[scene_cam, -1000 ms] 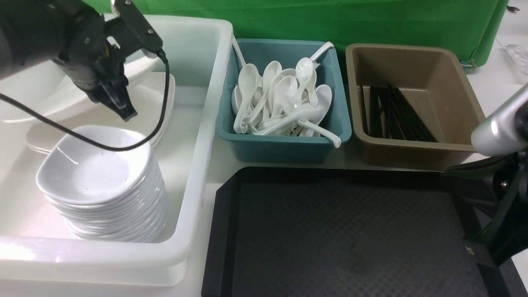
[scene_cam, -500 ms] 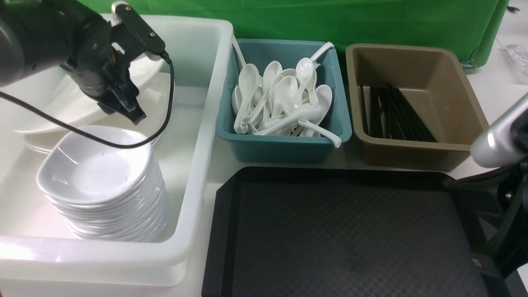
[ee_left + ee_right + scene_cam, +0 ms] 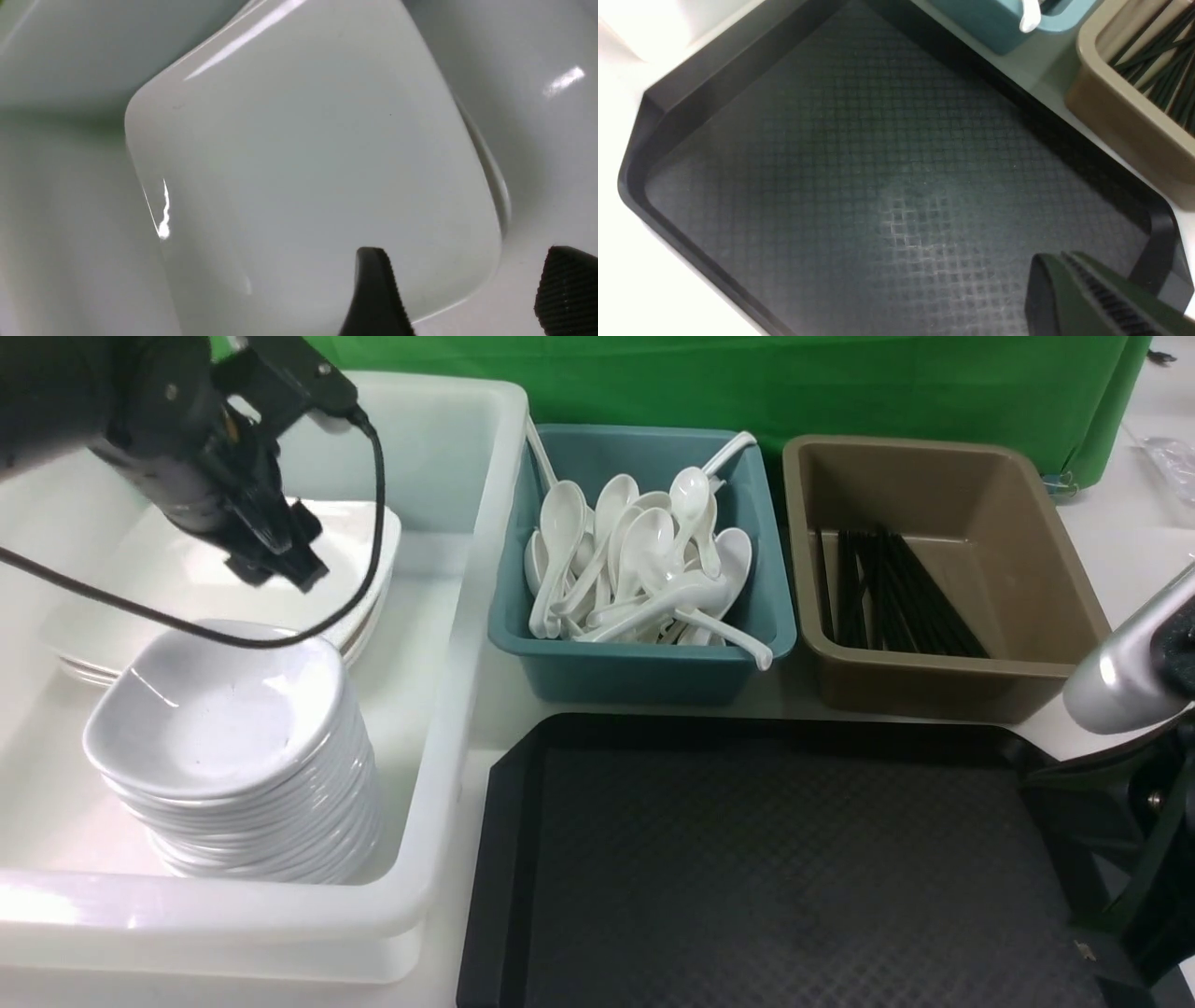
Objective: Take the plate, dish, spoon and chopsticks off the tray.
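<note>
While unlabelled, plate (image 3: 177, 581) stacked, tray (image 3: 509, 859) bare

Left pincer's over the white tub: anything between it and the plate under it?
Nothing visible. The left pincer hangs open right above the plate, which lies on the plate stack in the white tub, with no object in between.

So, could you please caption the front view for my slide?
Bare black diamond-textured tray; left gripper open above large white square plate in white tub.
</note>
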